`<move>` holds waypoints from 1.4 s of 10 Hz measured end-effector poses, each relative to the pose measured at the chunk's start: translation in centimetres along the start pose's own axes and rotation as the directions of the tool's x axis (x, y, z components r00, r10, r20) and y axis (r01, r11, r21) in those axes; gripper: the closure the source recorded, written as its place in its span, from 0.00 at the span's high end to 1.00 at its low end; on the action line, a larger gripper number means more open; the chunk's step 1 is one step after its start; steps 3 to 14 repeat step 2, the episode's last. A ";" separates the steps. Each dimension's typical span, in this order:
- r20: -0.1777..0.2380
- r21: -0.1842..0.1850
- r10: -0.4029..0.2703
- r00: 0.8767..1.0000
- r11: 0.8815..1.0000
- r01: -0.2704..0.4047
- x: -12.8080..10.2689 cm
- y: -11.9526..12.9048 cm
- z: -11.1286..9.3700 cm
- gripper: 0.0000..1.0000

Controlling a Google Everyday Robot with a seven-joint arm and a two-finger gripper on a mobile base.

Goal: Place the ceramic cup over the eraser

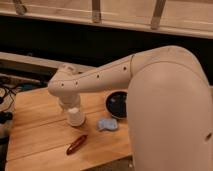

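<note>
The small white ceramic cup (75,116) is at the middle of the wooden table (40,130), directly under my wrist. I cannot tell whether it rests on the wood or hangs just above it. My gripper (72,106) points down onto the cup's top and is mostly hidden by the wrist. The light blue eraser (107,124) lies on the table to the right of the cup, a short gap apart.
A round black bowl (116,104) sits behind the eraser, partly hidden by my arm. A dark red, elongated object (76,144) lies near the front edge. My bulky white arm (170,110) fills the right side. Cables hang at the table's left edge.
</note>
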 end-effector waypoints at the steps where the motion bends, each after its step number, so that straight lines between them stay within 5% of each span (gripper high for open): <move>1: 0.001 0.001 0.000 1.000 1.000 0.000 -0.3 -0.5 0.1 0.58; 14: 0.000 0.007 0.000 1.000 1.000 0.000 -0.4 -1.0 0.1 0.59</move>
